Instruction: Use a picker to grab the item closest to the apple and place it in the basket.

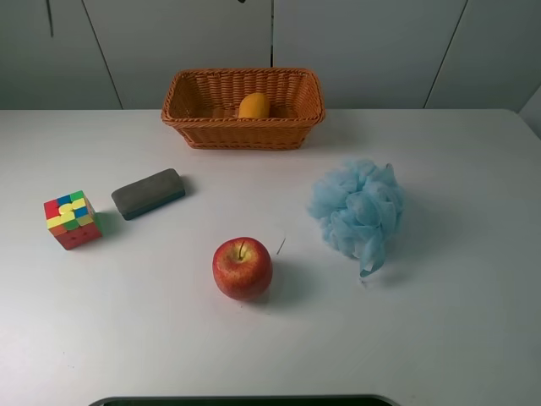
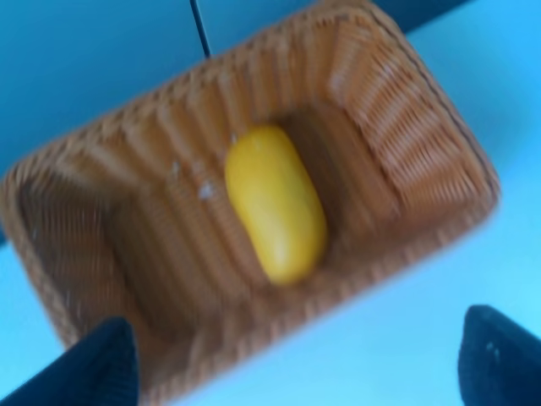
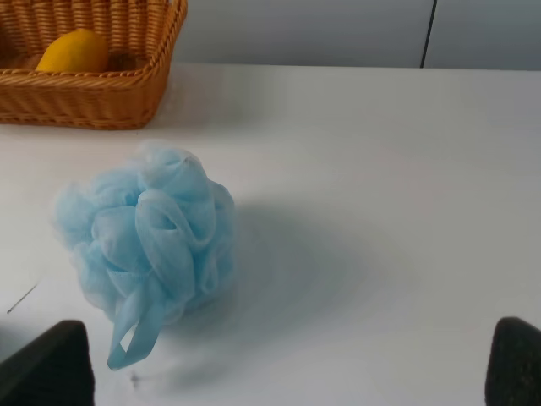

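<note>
A red apple (image 1: 242,267) sits on the white table near the front centre. A light blue bath pouf (image 1: 358,207) lies to its right and shows in the right wrist view (image 3: 148,245). The wicker basket (image 1: 245,127) stands at the back and holds a yellow fruit (image 1: 254,106). My left gripper (image 2: 296,372) is open and empty, above the basket (image 2: 406,144) and the fruit (image 2: 275,203). My right gripper (image 3: 287,372) is open and empty, short of the pouf. Only the fingertips of my left gripper show at the top edge of the exterior high view.
A grey board eraser (image 1: 149,193) lies left of the apple, and a colourful puzzle cube (image 1: 71,219) sits further left. A wall of grey panels rises behind the basket. The basket corner also shows in the right wrist view (image 3: 84,93).
</note>
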